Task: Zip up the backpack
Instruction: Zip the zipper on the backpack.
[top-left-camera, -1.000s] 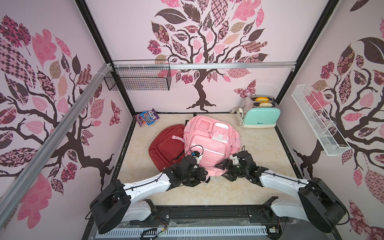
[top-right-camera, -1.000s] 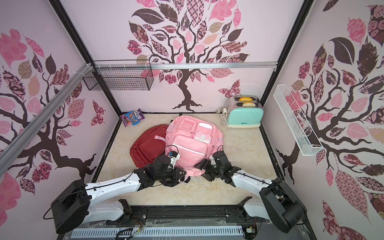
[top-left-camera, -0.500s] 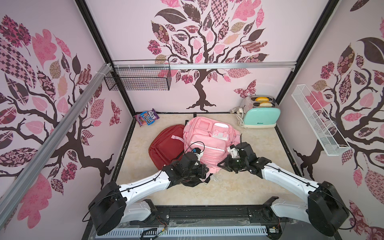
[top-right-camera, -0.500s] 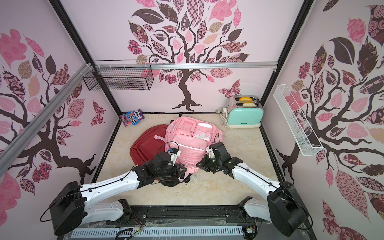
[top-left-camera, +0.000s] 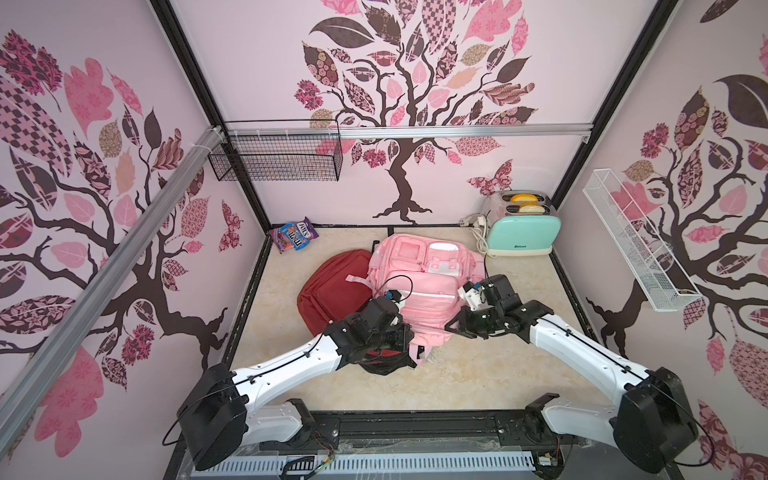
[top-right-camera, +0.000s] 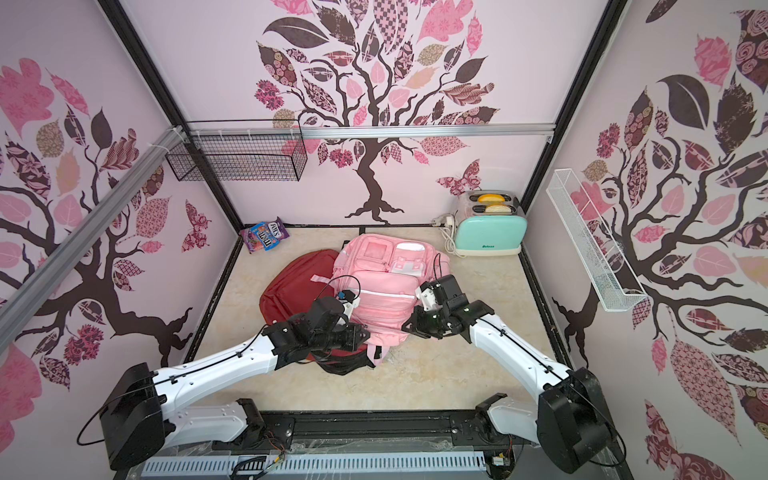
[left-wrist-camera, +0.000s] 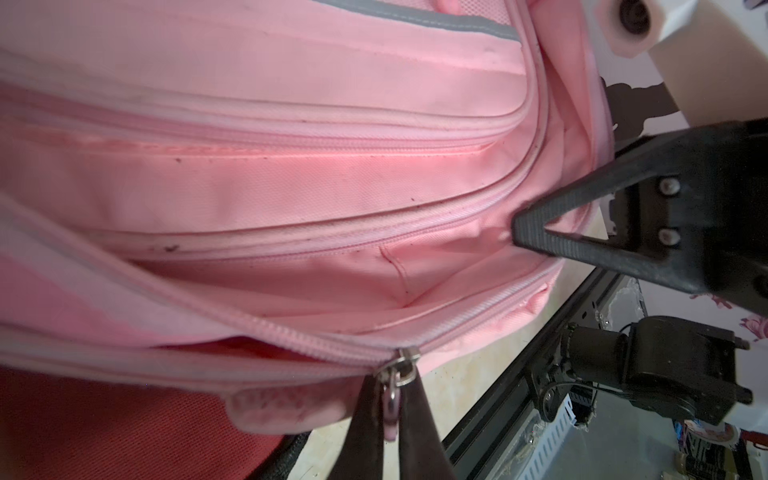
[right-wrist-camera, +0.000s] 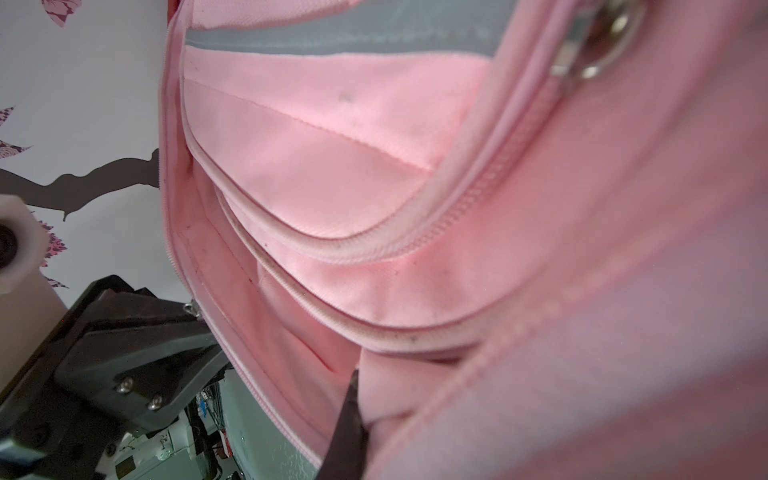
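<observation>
Mid-bench (top-left-camera: 498, 374), nearer the far edge, the pink backpack (top-left-camera: 419, 291) lies flat, partly over a red backpack (top-left-camera: 332, 291) on its left. The left claw (left-wrist-camera: 390, 415) is pressed together on the zipper pull (left-wrist-camera: 397, 374); the zip (left-wrist-camera: 291, 345) gapes beside it. The right claw (left-wrist-camera: 519, 232) is pinched on side fabric. Judged best: fabric kept taut as counter-hold, and the pull drawn along the zip line, never upward.

1. Backpack (top-left-camera: 419, 286) sits mid-table (top-left-camera: 498, 374), overlapping the other backpack (top-left-camera: 332, 295) on its left.
2. Toaster (top-left-camera: 521, 237) is behind it in the far right corner, bread (top-left-camera: 524, 203) in the slots.
3. Snack packet (top-left-camera: 294, 235) is in the far left corner.
4. Wire basket (top-left-camera: 276, 160) hangs on the back wall, left end; rack (top-left-camera: 636, 245) is on the right wall.
5. Left gripper (left-wrist-camera: 395, 382) is on the zipper pull (left-wrist-camera: 390, 411) at the backpack's near edge; right gripper (left-wrist-camera: 519, 228) is at its near right side.
</observation>
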